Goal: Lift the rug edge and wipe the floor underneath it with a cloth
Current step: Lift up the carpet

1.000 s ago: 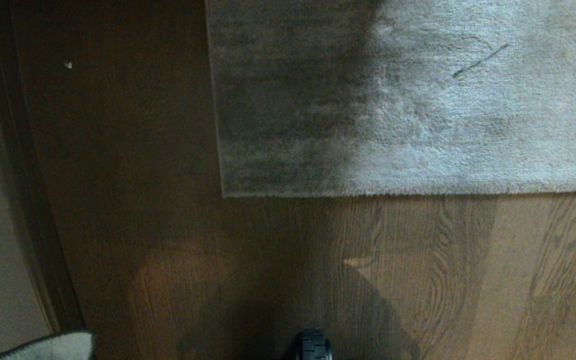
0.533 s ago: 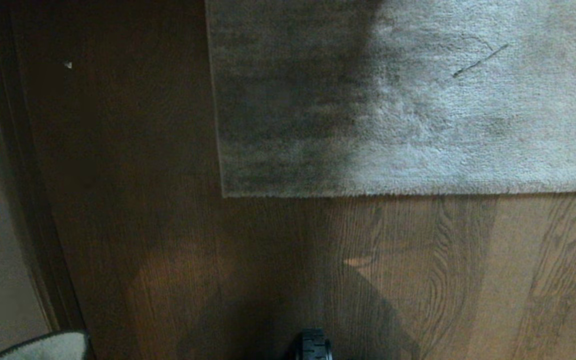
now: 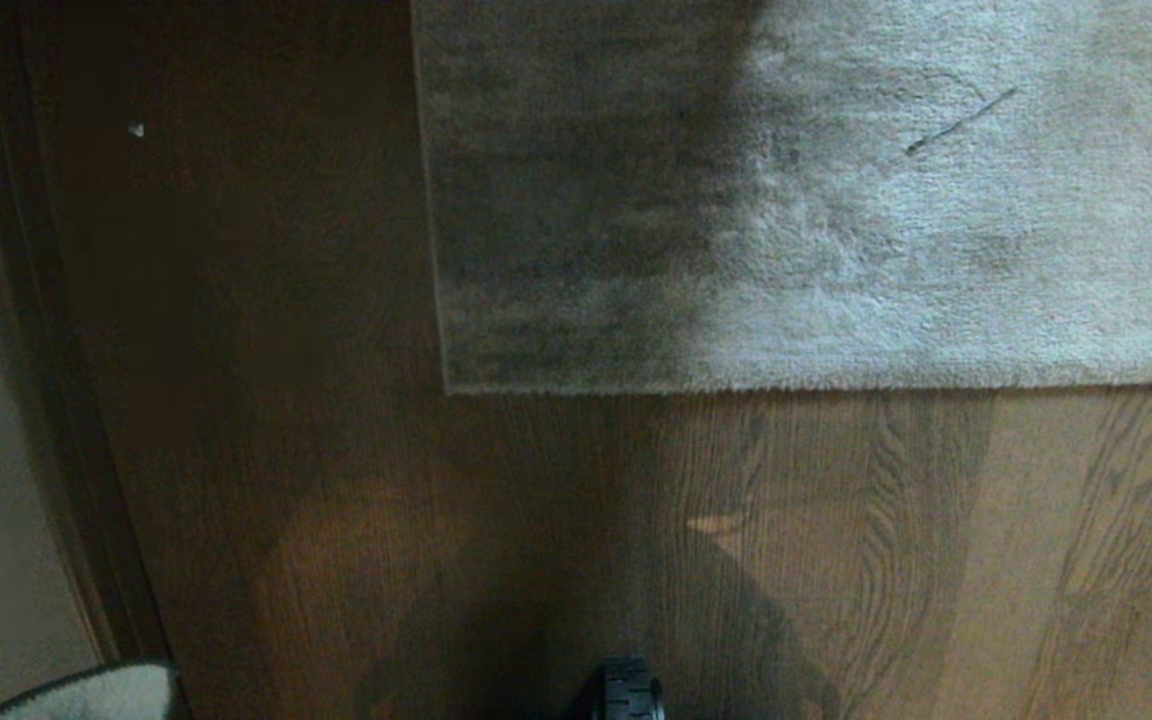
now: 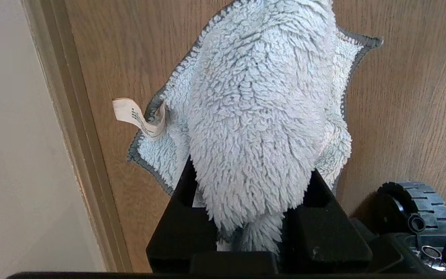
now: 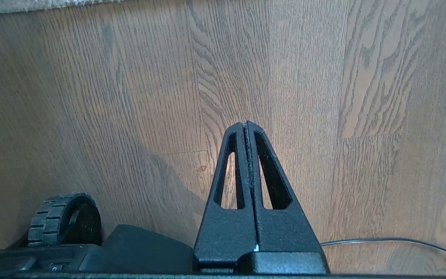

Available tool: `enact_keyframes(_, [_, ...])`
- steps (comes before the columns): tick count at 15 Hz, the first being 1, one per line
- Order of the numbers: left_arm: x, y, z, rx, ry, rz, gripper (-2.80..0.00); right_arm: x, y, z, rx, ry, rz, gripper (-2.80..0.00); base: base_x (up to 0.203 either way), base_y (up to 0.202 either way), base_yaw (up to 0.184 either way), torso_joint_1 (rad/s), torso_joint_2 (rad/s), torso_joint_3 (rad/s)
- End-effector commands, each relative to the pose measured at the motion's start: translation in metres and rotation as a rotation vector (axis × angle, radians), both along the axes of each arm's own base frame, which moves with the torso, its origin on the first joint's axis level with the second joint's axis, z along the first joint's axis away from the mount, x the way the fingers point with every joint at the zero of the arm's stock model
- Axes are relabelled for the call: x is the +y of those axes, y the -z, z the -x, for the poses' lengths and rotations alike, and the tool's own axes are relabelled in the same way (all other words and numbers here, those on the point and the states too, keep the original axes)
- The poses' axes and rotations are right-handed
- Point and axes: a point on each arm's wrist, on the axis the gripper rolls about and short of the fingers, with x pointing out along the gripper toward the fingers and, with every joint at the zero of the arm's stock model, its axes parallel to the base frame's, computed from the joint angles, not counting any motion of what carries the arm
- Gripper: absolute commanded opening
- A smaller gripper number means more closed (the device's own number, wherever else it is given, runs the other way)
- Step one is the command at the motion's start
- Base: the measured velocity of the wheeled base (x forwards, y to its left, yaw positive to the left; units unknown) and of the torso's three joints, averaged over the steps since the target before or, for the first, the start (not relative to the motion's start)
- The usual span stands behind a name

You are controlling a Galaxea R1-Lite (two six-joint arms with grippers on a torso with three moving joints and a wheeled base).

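While hanging low beside the wheeled base, gripping the small pale grey-blue fluffy cloth [image 4: 254, 128] in the left gripper [image 4: 252, 217], black fingers [image 4: 323, 217] clamped on its bunched middle, loose hemmed corners and a white label [image 4: 138, 118] drooping over the brown wooden plank floor [image 4: 412, 97] near the pale skirting board [image 4: 79, 135]. Showing only as a sliver of cloth [image 3: 86, 695] at the lower left corner of the head view. Pointing the right gripper [image 5: 248, 126] down toward bare floor [image 5: 130, 97], its two black slotted fingers [image 5: 227, 174] pressed flat together, holding nothing, with a black ribbed wheel [image 5: 64, 219] and a thin cable [image 5: 381, 241] close by. Lying flat ahead, the large grey-beige short-pile rug edge [image 3: 786, 380], square corner [image 3: 451, 385] resting on the planks, well apart from both grippers, left half sitting in shadow.
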Motion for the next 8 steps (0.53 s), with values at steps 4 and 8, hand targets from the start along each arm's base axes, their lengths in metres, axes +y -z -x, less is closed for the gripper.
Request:
enact_keyframes(4, [0.0,0.0,0.0,-0.001,0.0,0.0,-2.8,0.0,-0.0001,0.0,-0.001,0.0,-0.001,-2.8,0.0,0.0,0.0,0.0,0.0,0.0])
enact_keyframes(8, [0.0,0.0,0.0,-0.001,0.0,0.0,-2.8,0.0,0.0001,0.0,0.0,0.0,-0.001,-2.8,0.0,0.0,0.0,0.0,0.0,0.0])
